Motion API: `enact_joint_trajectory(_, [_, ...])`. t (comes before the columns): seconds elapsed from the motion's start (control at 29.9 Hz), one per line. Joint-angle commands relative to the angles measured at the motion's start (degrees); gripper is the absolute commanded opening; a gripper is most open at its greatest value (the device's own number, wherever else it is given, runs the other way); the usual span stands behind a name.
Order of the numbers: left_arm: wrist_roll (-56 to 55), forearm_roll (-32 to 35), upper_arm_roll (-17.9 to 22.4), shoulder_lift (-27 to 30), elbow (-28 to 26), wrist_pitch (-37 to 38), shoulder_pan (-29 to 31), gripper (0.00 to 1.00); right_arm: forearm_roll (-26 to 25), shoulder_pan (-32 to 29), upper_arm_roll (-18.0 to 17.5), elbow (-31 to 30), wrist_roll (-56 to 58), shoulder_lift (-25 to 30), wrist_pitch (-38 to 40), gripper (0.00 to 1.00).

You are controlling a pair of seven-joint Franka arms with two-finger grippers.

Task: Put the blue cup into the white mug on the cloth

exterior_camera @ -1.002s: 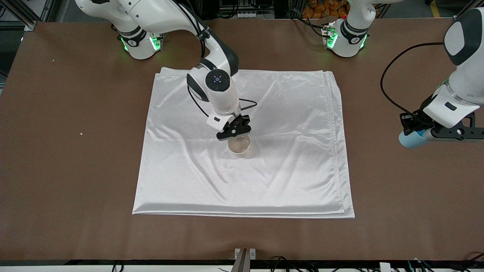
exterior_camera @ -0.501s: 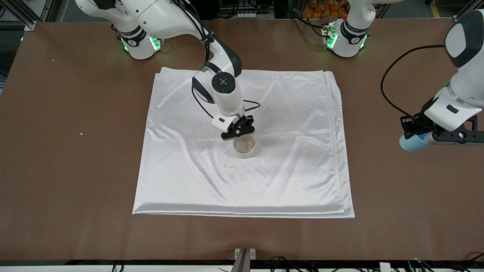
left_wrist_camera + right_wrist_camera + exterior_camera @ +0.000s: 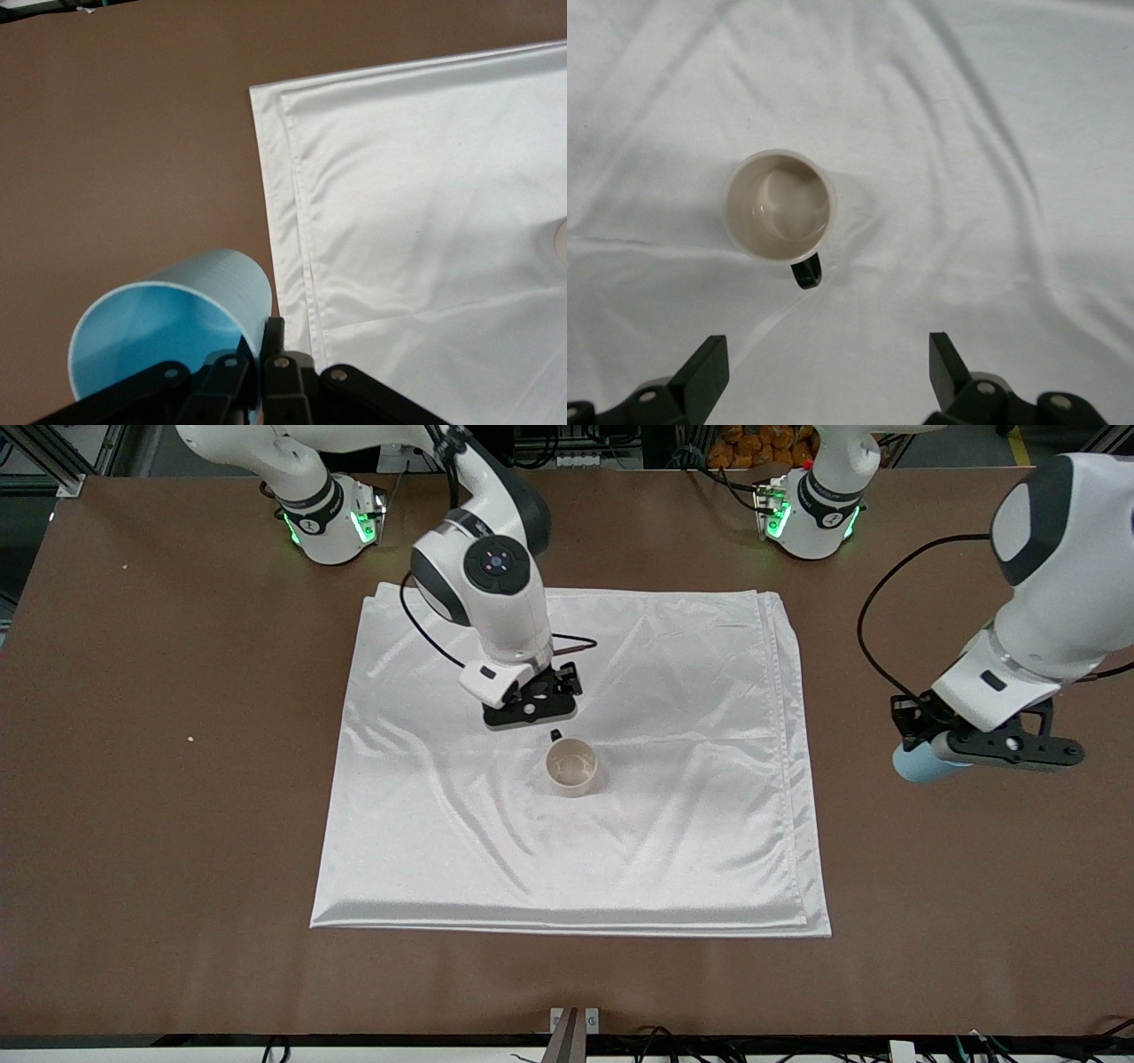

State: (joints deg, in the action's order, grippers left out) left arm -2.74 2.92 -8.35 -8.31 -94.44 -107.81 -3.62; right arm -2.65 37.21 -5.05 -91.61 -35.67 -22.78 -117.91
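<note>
**Mug set on the cloth, cup yet to go in**

The blue cup (image 3: 917,764) is up in the air at the right edge of the front view, pinched by the left gripper (image 3: 930,755) over bare brown table (image 3: 177,824), just off the cloth's edge at the left arm's end. In the left wrist view the cup (image 3: 168,341) lies tilted, its open mouth showing, with the black fingers (image 3: 270,341) clamped on its wall.

The white mug (image 3: 572,767) stands upright near the middle of the cloth (image 3: 664,850), empty, with its small black handle (image 3: 555,735) toward the robots' bases.

The right gripper (image 3: 530,713) hovers over the cloth just above the mug in the frame, fingers (image 3: 702,372) spread wide and holding nothing — the mug sits free on the cloth.

As I judge it, the mug's placing is done. What remains is the main part: carrying the cup over the cloth to the mug, righting it, lowering it in and letting go.
</note>
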Motion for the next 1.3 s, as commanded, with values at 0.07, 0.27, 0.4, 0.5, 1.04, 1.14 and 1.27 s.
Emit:
enact_joint_trajectory(0.07, [-12.9,7.5,-8.8,-7.6,6.3,1.1,-0.2,0.00,-0.4,-5.8,-1.2,-2.0,-0.8,9.1,5.9,1.00])
enact_joint_trajectory(0.27, [-21.9,8.3,-14.3,-14.1,11.9,1.1,-1.0,0.00,-0.3,-10.4,-1.4,-2.0,-0.8,14.1,9.0,1.00])
enact_joint_trajectory(0.4, [-28.0,8.5,-15.7,-17.4,15.7,1.0,-3.8,0.00,-0.3,-13.7,-2.1,-2.0,-0.8,17.1,10.9,1.00])
enact_joint_trajectory(0.5, [-32.3,8.5,-16.5,-19.7,18.1,0.5,-6.3,0.00,-0.3,-16.7,-3.4,-2.0,-0.7,19.1,12.4,1.00])
enact_joint_trajectory(1.04, [-44.3,8.5,-20.6,-31.1,25.0,-9.3,-13.3,0.00,-0.2,-24.6,-3.5,-0.7,6.8,24.9,19.6,1.00])
enact_joint_trajectory(1.14, [-45.2,8.4,-21.4,-33.0,25.4,-12.1,-13.8,0.00,-0.2,-25.8,-3.0,0.1,9.6,25.1,21.5,1.00])
enact_joint_trajectory(1.27, [-47.1,8.4,-21.5,-35.6,25.7,-14.4,-15.3,0.00,-0.2,-26.1,-0.6,0.3,13.8,26.1,22.7,1.00])
